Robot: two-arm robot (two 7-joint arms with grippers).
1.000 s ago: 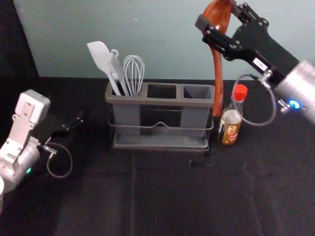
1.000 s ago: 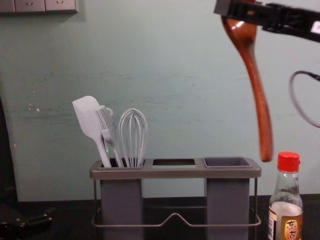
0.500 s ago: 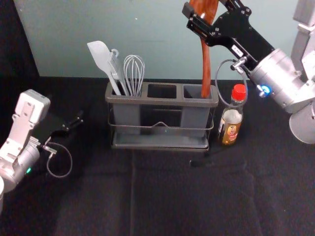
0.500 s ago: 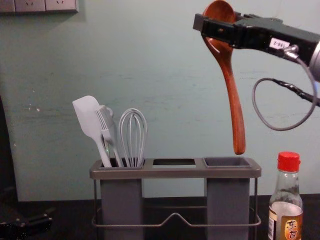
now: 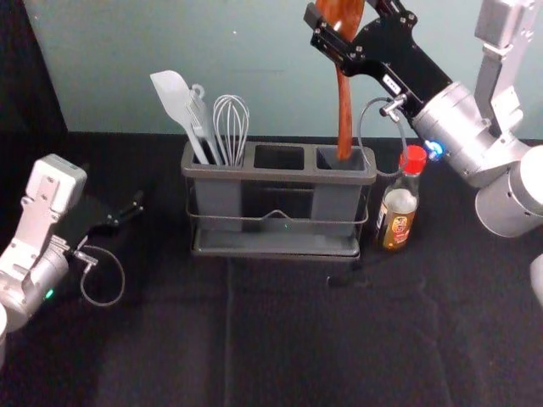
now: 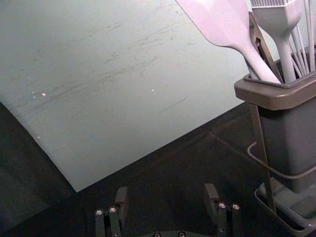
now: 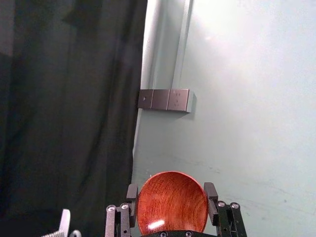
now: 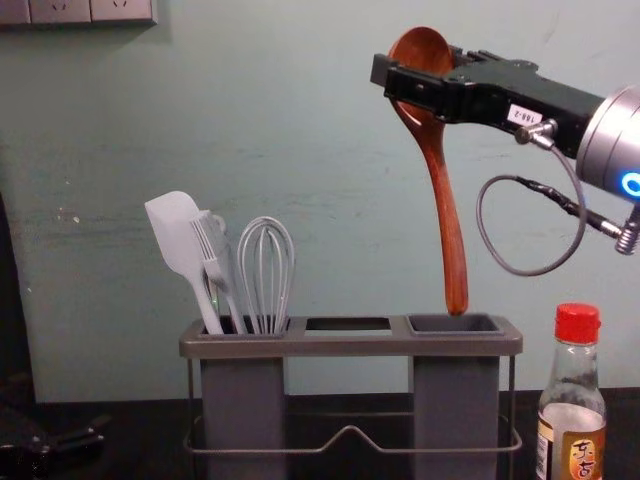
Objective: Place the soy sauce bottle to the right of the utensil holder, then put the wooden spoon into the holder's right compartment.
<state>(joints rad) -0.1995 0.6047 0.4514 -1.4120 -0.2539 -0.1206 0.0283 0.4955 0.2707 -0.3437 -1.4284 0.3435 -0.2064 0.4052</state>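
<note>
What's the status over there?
Right gripper shut on wooden spoon, handle down over right compartment. Left gripper parked open, left of holder. Nothing seen blocking the opening.

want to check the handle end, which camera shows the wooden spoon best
The chest view: the wooden spoon shows from bowl to handle end, though the right gripper crosses the bowl. The head view cuts off the bowl's top; the handle end shows at the right compartment. The right wrist view looks into the bowl.

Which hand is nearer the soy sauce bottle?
Right. The right hand is raised, up and left of the bottle; the left hand is low, left of the utensil holder.
</note>
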